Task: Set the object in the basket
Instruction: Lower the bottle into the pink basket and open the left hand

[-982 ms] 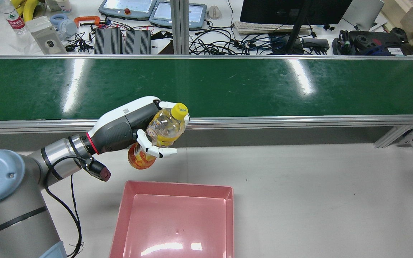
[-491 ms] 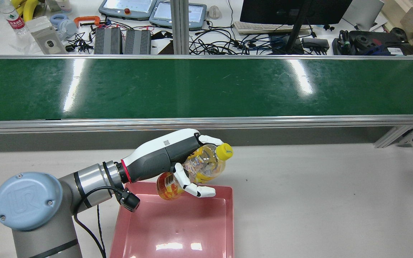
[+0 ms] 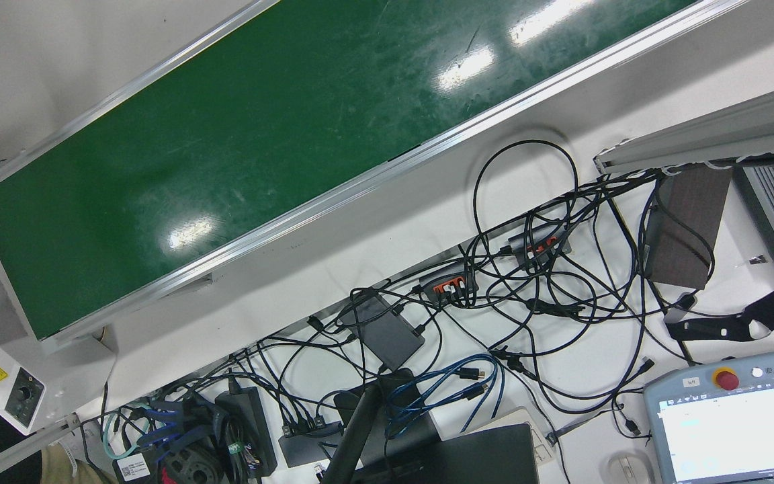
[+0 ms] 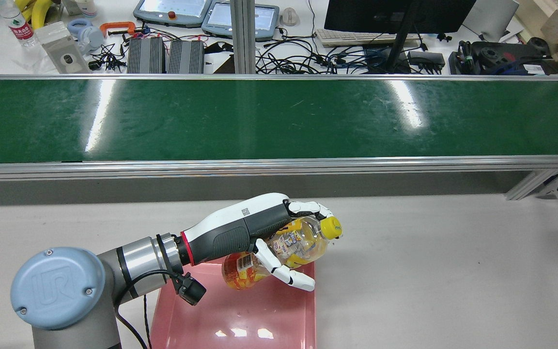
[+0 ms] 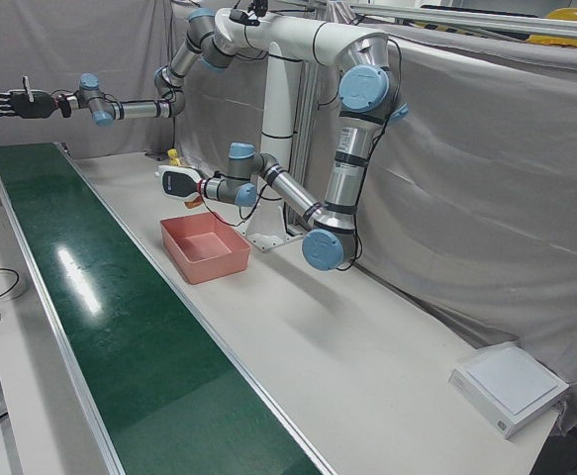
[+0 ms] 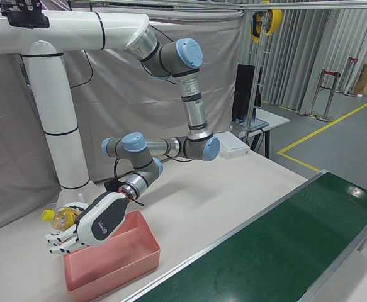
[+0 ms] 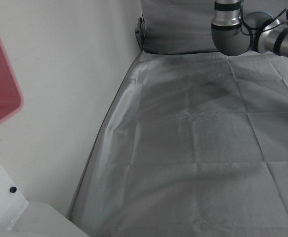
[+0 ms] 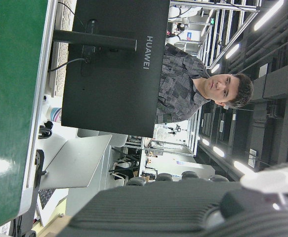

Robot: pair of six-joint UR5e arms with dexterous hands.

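1. Pink plastic marks the basket (image 4: 240, 320), which sits on the pale counter (image 4: 429, 271) near the robot's base, just short of the green conveyor belt (image 4: 279, 121).
2. Above the basket's far right corner, the left hand (image 4: 259, 232) is opening its fingers (image 4: 286, 276) to release a clear bottle (image 4: 284, 249) of orange drink with a yellow cap (image 4: 331, 227).
3. That bottle lies tilted nearly on its side in the hand, cap pointing right and slightly toward the belt, its base over the basket and its cap past the basket's right rim.
4. From the right-front view, the left hand (image 6: 85, 229) and bottle (image 6: 60, 218) hang clear above the basket (image 6: 117, 261).
5. Far off at the belt's end, the right hand (image 5: 6, 103) is raised with fingers spread, holding nothing.
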